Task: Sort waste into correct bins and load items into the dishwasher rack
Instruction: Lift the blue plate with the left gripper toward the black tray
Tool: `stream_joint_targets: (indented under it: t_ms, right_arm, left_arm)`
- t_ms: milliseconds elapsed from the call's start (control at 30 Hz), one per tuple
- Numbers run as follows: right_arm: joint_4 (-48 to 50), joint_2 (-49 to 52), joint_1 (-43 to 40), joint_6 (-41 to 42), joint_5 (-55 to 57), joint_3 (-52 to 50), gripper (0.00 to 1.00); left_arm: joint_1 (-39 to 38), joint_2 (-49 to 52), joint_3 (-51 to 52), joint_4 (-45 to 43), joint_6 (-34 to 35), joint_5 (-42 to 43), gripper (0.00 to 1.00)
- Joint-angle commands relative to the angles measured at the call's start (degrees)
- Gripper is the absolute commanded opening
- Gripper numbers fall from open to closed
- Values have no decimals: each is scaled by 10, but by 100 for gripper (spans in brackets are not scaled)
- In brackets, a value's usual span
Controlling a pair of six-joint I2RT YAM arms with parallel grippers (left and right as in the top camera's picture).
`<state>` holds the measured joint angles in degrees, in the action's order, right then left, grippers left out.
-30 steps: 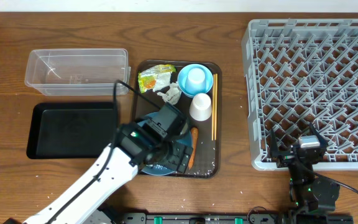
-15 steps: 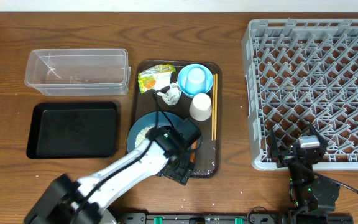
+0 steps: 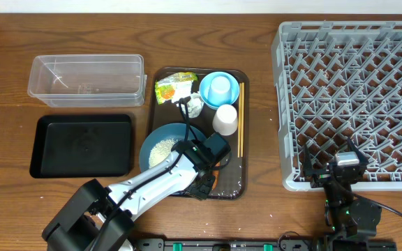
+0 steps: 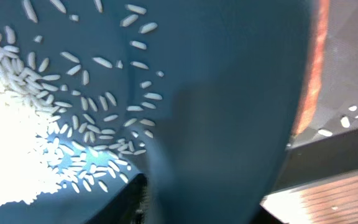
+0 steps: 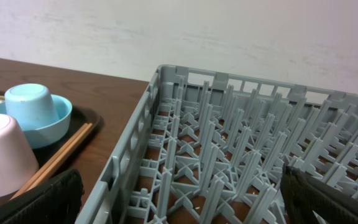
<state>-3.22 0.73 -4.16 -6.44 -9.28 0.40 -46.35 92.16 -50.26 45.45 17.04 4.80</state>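
Observation:
The dark-blue plate (image 3: 160,137) lies on the brown serving tray (image 3: 244,77) with white rice (image 3: 160,150) piled on it. My left gripper (image 3: 202,173) is closing on the plate's right rim. In the left wrist view the plate (image 4: 229,93) fills the frame, rice (image 4: 17,124) lies at left, and one dark finger (image 4: 134,198) shows under the rim. The orange carrot (image 4: 312,74) lies just beyond the rim. On the same tray are the tissue (image 3: 192,106), wrapper (image 3: 173,87), light-blue bowl (image 3: 218,87), white cup (image 3: 225,120) and chopsticks (image 3: 241,129). My right gripper (image 5: 185,205) hangs open at the grey rack's (image 3: 354,90) front edge.
A clear tub (image 3: 87,79) stands at the back left, with the black tray (image 3: 82,145) in front of it. The rack (image 5: 229,143) fills the right side of the table. A small light-blue cup sits upturned inside the bowl (image 5: 58,118).
My left gripper has moved down to the plate's right rim, and its jaws have narrowed onto the rim. The plate has shifted slightly left. The right arm has not moved.

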Motion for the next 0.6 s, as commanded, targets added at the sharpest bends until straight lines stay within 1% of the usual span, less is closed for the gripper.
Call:
stream_joint_targets:
  t_ms: [0,67,133,167,300,333,500,567]
  right_arm:
    - [-2,0,-9,8,-4,-1,99]
    - [-2,0,-9,8,-4,-1,99]
    - [-2,0,-9,8,-4,-1,99]
    - [-2,0,-9,8,-4,-1,99]
    - [-2,0,-9,8,-4,-1,99]
    - [-2,0,-9,8,-4,-1,99]
    - [-2,0,-9,8,-4,-1,99]
    - [-2,0,-9,8,-4,-1,99]
  left_arm:
    - [0,-1,-3,9,2,-32,29]
    - [0,-3,-9,12,2,-36,22]
    - [0,-7,-17,19,2,-43,19]
    - [0,-9,-20,21,2,-44,15]
    - [0,-20,-34,25,2,-45,7]
    - [0,-23,-36,25,2,-45,6]
    - [0,-44,-42,31,2,-45,6]
    - [0,-58,-46,42,2,-61,6]
